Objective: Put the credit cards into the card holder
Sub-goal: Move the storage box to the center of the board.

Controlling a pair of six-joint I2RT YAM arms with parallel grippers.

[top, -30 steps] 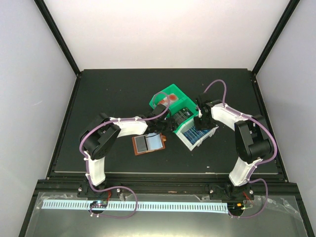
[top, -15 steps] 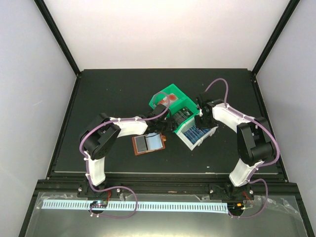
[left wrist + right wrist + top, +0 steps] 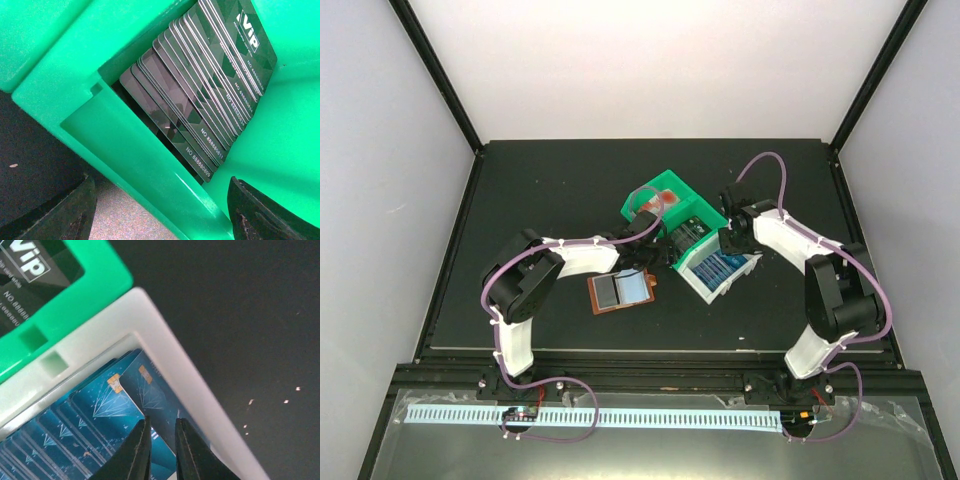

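Note:
The brown card holder (image 3: 620, 291) lies open on the black mat, near the left arm. Dark cards (image 3: 200, 95) printed "VIP" stand stacked in a green bin (image 3: 125, 145). My left gripper (image 3: 160, 200) is open wide, with its jaws on either side of the bin's near wall; it also shows in the top view (image 3: 658, 247). Blue cards (image 3: 90, 415) lean in a white bin (image 3: 165, 345). My right gripper (image 3: 161, 422) hangs just over the foremost blue card (image 3: 145, 390), its jaws a narrow gap apart with nothing clamped between them; it also shows in the top view (image 3: 725, 243).
The green bin (image 3: 670, 190) and white bin (image 3: 705, 285) sit side by side mid-table. A red-orange card (image 3: 667, 200) lies in the green bin's far compartment. Black frame posts and white walls ring the mat (image 3: 520, 200).
My right gripper has shifted slightly back over the white bin's cards. The left arm and the card holder have not moved.

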